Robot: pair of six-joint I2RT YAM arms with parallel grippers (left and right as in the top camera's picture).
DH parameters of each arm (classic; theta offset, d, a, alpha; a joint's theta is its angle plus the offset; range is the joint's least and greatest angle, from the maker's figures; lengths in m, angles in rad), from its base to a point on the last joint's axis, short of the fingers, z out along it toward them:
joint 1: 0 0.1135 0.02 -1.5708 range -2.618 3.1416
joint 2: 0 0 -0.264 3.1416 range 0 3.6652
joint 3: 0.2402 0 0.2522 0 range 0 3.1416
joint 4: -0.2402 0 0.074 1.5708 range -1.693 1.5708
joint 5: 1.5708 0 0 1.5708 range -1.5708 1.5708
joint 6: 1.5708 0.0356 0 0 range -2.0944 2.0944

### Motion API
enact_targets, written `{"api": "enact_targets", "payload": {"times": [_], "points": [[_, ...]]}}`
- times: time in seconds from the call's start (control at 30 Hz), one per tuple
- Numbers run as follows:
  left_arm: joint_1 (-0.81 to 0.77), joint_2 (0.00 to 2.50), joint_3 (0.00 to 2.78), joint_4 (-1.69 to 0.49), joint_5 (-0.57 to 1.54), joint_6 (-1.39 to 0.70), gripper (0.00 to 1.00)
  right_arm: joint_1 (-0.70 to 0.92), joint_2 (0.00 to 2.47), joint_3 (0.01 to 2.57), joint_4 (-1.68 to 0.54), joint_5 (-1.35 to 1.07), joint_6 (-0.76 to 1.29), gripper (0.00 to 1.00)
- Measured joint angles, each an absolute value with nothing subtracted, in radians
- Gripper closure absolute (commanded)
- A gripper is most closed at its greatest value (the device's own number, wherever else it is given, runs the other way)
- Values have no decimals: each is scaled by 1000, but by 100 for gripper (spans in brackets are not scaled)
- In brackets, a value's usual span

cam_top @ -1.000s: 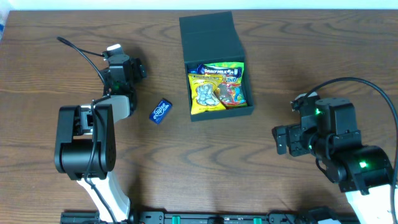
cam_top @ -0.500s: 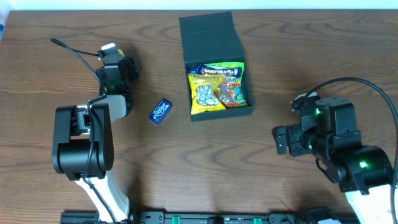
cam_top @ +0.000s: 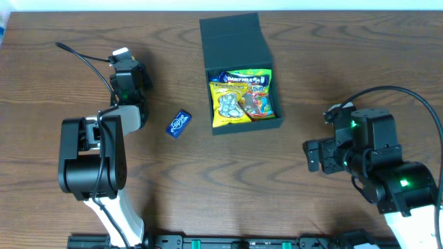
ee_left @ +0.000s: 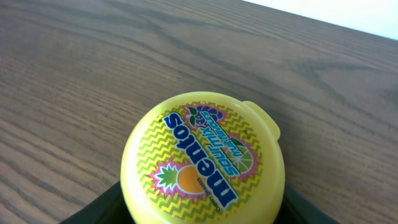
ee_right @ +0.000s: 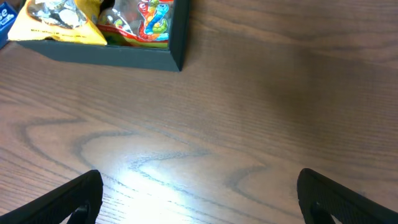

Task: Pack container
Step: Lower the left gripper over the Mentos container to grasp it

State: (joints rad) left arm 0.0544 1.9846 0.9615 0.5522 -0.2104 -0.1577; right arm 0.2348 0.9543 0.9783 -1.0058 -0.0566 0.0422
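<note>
Left wrist view shows you a yellow Mentos tub [ee_left: 204, 158] between the left gripper's [ee_left: 208, 210] fingers; whether they clamp it, you cannot tell. Your right gripper [ee_right: 199, 199] stands wide apart. The container [cam_top: 239, 76] sits far-centre, lid open.

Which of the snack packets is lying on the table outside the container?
The small blue packet, alone on the wood between the container and the left arm. The other packets all sit inside the container.
</note>
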Motion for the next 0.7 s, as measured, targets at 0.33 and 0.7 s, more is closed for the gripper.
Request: {"api": "enact_targets", "payload": {"times": [0.33,0.7], "points": [[54,1985,963,549,-210,-156,77,235,954,979,-1006,-57,42,1],[51,1962,971,485,-213,-191,95,235,954,978,-1006,-57,42,1]]}}
